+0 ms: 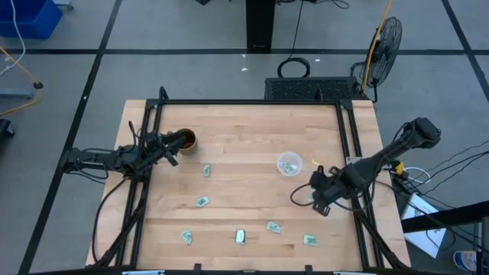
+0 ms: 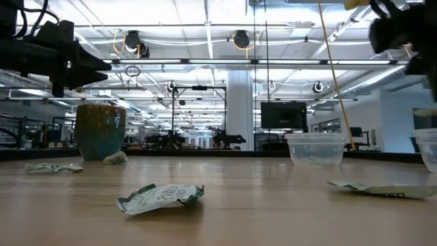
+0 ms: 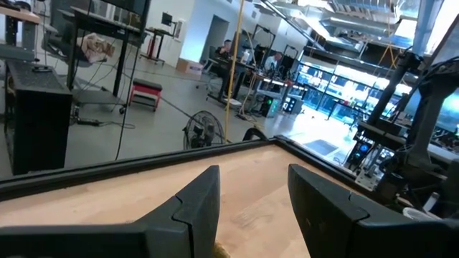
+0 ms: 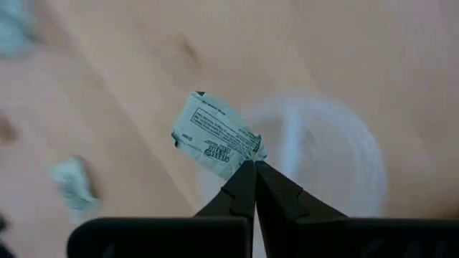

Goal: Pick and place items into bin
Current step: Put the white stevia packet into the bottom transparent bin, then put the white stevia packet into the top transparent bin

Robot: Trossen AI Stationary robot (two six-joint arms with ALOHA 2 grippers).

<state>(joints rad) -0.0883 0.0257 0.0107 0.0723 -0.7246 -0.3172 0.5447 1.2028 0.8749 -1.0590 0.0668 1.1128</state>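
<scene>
Bright overhead lights; bkgd maybe blurred.

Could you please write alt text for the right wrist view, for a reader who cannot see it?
The right pincer, shut, pinches a small pale green packet by its corner above a clear plastic cup on the wooden table. Another packet lies blurred on the table.

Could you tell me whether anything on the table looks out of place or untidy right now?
Nothing is damaged or spilled. Several packets lie scattered loose across the wooden table, outside the clear cup. The right gripper pinches one crumpled packet by its corner above that cup. The left gripper sits open beside the brown mug.
</scene>
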